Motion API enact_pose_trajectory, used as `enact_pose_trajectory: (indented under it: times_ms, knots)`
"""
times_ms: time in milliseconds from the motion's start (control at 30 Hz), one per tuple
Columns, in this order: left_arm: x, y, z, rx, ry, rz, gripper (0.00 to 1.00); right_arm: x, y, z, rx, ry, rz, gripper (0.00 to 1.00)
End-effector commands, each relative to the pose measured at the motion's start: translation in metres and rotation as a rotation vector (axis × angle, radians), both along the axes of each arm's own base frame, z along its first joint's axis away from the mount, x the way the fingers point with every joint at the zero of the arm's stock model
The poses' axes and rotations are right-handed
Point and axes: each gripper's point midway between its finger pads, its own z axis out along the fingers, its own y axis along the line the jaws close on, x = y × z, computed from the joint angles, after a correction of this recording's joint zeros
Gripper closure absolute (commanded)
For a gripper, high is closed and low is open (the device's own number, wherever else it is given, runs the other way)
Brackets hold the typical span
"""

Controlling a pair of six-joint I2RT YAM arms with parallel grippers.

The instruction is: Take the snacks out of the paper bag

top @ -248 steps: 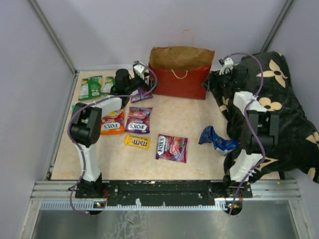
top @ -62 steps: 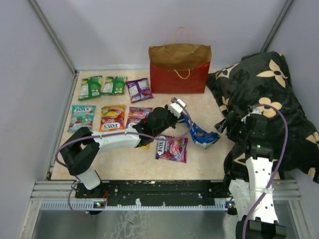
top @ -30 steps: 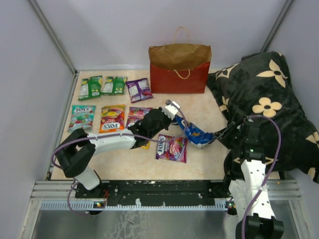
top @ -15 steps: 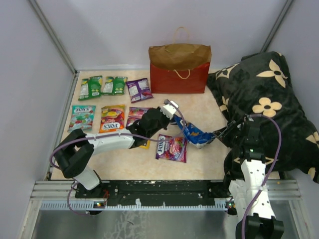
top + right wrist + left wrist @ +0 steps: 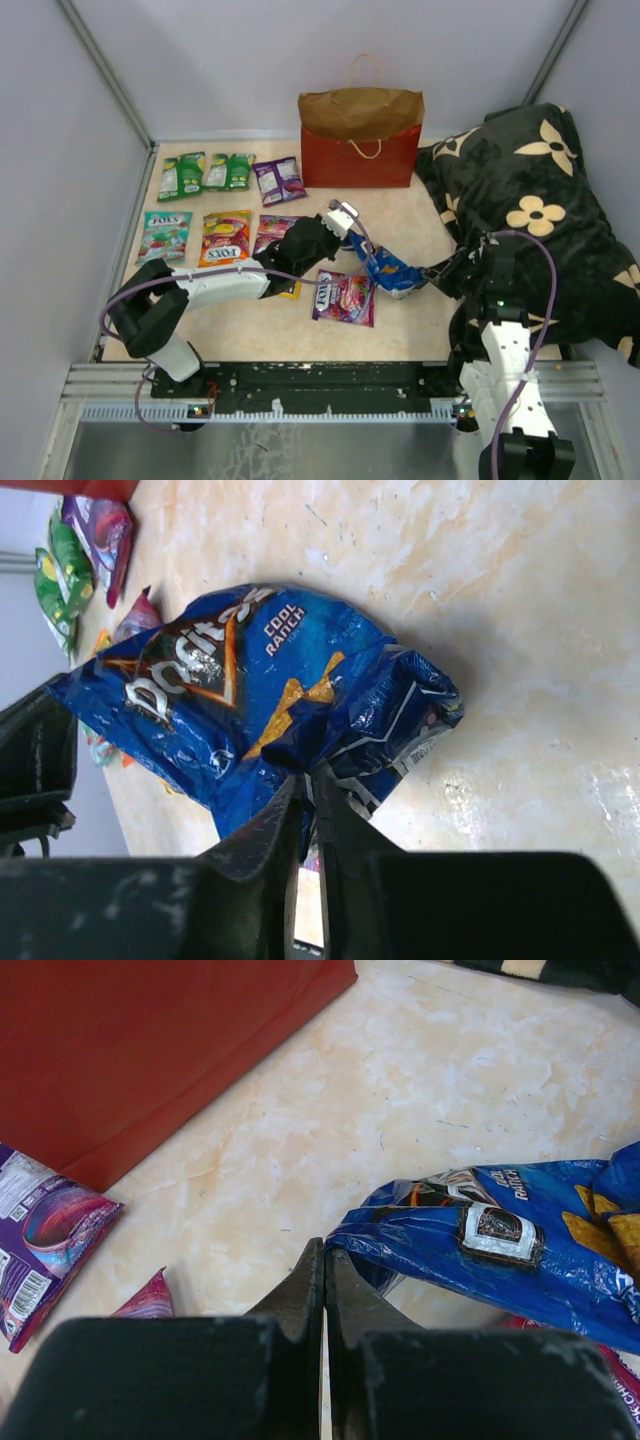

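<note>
The blue Doritos bag (image 5: pixel 388 270) hangs stretched between both grippers, just above the table right of centre. My left gripper (image 5: pixel 352 236) is shut on its left corner, the fingertips pinched together (image 5: pixel 325 1245) at the edge of the bag (image 5: pixel 500 1250). My right gripper (image 5: pixel 428 271) is shut (image 5: pixel 310 772) on a crumpled fold at the opposite end of the bag (image 5: pixel 240 690). The paper bag (image 5: pixel 360 135) stands upright at the back; its red side (image 5: pixel 150 1040) fills the left wrist view's top left. Several snacks lie flat at the left, among them green packets (image 5: pixel 181 175) and a purple one (image 5: pixel 345 297).
A black pillow with cream flowers (image 5: pixel 540 200) fills the right side, right behind my right arm. The left arm reaches over the packet rows and covers part of a yellow packet (image 5: pixel 290 291). Grey walls close in the table on three sides.
My right gripper's jaws have closed onto the right end of the Doritos bag. The left gripper has drawn the bag's other end slightly to the left.
</note>
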Motion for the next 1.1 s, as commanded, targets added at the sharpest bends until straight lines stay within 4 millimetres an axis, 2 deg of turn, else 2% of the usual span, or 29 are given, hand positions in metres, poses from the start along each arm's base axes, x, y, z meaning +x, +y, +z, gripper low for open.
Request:
enact_pose_trajectory:
  times_ms: [0, 33, 100, 167, 333, 500, 633, 733, 833, 900, 933, 1000, 1033, 1067]
  knots:
    - [0.002, 0.002, 0.001, -0.012, 0.008, 0.006, 1.0, 0.003, 0.008, 0.01, 0.016, -0.048, 0.033, 0.96]
    - [0.001, 0.001, 0.001, -0.013, 0.009, 0.006, 1.0, 0.002, 0.007, 0.01, 0.014, -0.046, 0.03, 1.0]
    - [0.001, 0.003, -0.001, -0.007, 0.015, 0.009, 1.0, 0.002, 0.006, 0.012, 0.008, -0.045, 0.027, 1.0]
    - [0.0, 0.009, -0.002, 0.012, 0.021, 0.021, 1.0, 0.005, 0.004, 0.027, -0.009, -0.076, 0.022, 1.0]
    - [-0.004, 0.026, 0.028, 0.005, -0.01, 0.047, 1.0, 0.016, -0.004, 0.084, -0.079, -0.177, 0.013, 1.0]
    - [-0.012, 0.04, 0.043, 0.008, -0.019, 0.057, 1.0, 0.021, -0.005, 0.101, -0.096, -0.207, 0.031, 1.0]
    - [-0.013, 0.05, 0.065, -0.008, -0.065, 0.075, 1.0, 0.03, -0.007, 0.116, -0.11, -0.239, 0.027, 1.0]
    - [0.005, 0.054, 0.085, -0.01, -0.121, 0.088, 1.0, 0.055, -0.009, 0.131, -0.112, -0.267, 0.031, 1.0]
    - [0.045, 0.055, 0.105, 0.015, -0.16, 0.101, 1.0, 0.099, -0.012, 0.151, -0.116, -0.296, 0.038, 1.0]
    - [0.072, 0.057, 0.128, 0.03, -0.182, 0.124, 1.0, 0.126, -0.011, 0.18, -0.111, -0.337, 0.059, 1.0]
    - [0.079, 0.056, 0.144, 0.028, -0.201, 0.13, 1.0, 0.137, -0.011, 0.209, -0.113, -0.393, 0.067, 1.0]
    - [0.083, 0.056, 0.174, 0.008, -0.253, 0.138, 1.0, 0.143, -0.012, 0.24, -0.123, -0.455, 0.055, 1.0]
    - [0.082, 0.058, 0.183, -0.006, -0.271, 0.141, 1.0, 0.141, -0.015, 0.248, -0.137, -0.472, 0.04, 1.0]
    - [0.078, 0.061, 0.184, -0.013, -0.277, 0.14, 1.0, 0.136, -0.018, 0.246, -0.155, -0.472, 0.03, 1.0]
